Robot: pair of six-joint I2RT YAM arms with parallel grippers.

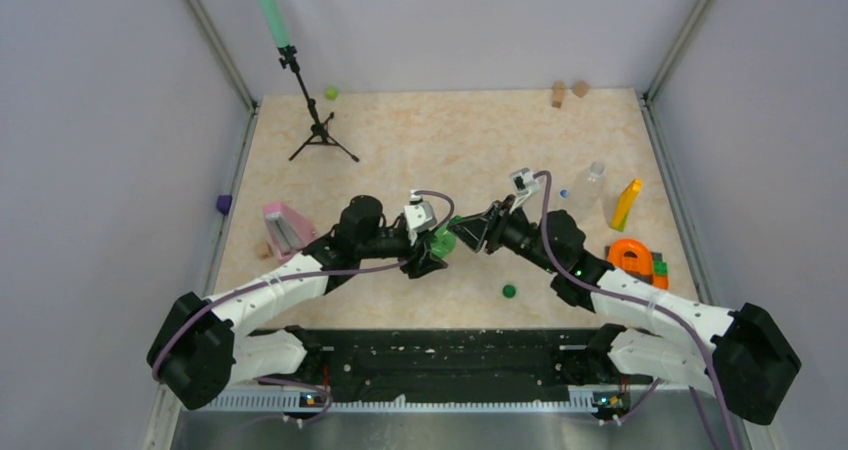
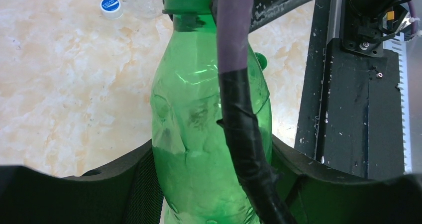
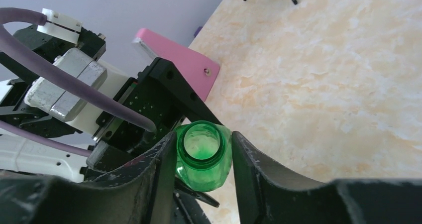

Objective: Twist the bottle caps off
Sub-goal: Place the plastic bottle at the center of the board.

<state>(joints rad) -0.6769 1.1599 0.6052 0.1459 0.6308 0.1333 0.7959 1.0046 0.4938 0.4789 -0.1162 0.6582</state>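
Currently the green bottle [image 2: 199, 109] is over the middle of the surface [image 1: 450, 140], its neck open. My left tool [image 2: 211, 184] is clamped on its body. My right tool [image 3: 204, 144] brackets the bare neck; I cannot tell whether it pinches. The dark green cap [image 1: 509, 291] lies loose toward the near edge. A blue cap [image 2: 110, 6] lies beside the clear bottle [image 1: 592, 183] by the right edge. I judge the unscrewing essentially done.

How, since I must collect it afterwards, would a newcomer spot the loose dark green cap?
Look at the black rail along the table's near edge. Just beyond it, right of centre, lies the dark green cap, alone. The other loose cap is blue and sits farther back beside the clear bottle.
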